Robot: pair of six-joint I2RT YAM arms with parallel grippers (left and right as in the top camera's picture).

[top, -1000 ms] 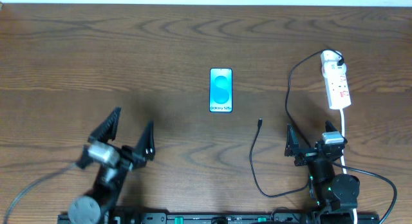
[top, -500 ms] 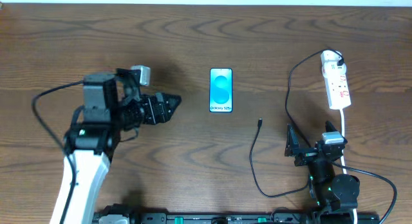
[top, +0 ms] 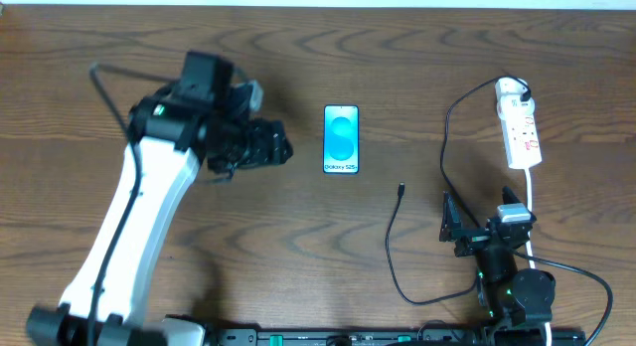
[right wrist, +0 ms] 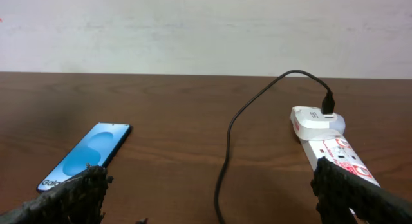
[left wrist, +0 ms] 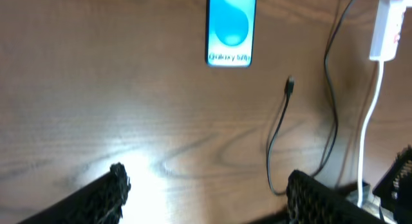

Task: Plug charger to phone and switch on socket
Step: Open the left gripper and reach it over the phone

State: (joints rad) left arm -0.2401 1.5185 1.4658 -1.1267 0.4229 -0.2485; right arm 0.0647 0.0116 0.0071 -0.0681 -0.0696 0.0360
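Observation:
The phone (top: 341, 139) lies flat at the table's middle, blue screen up; it also shows in the left wrist view (left wrist: 230, 28) and the right wrist view (right wrist: 85, 156). The charger cable (top: 393, 249) runs from its connector tip (top: 400, 190) in a loop round to its plug (top: 523, 88) in the far end of the socket (top: 521, 130). The tip lies free, right of the phone. My left gripper (top: 276, 145) is open and empty, just left of the phone. My right gripper (top: 482, 224) is open and empty, near the front edge below the socket.
The socket's white cord (top: 533, 212) runs toward the front edge past my right arm. Thicker black robot cables (top: 571, 276) loop at the front right. A white wall (right wrist: 206, 31) stands behind the table.
My left arm has swung up from the front left and reached toward the phone, its gripper now just left of it. The right arm, phone, charger and socket have not moved.

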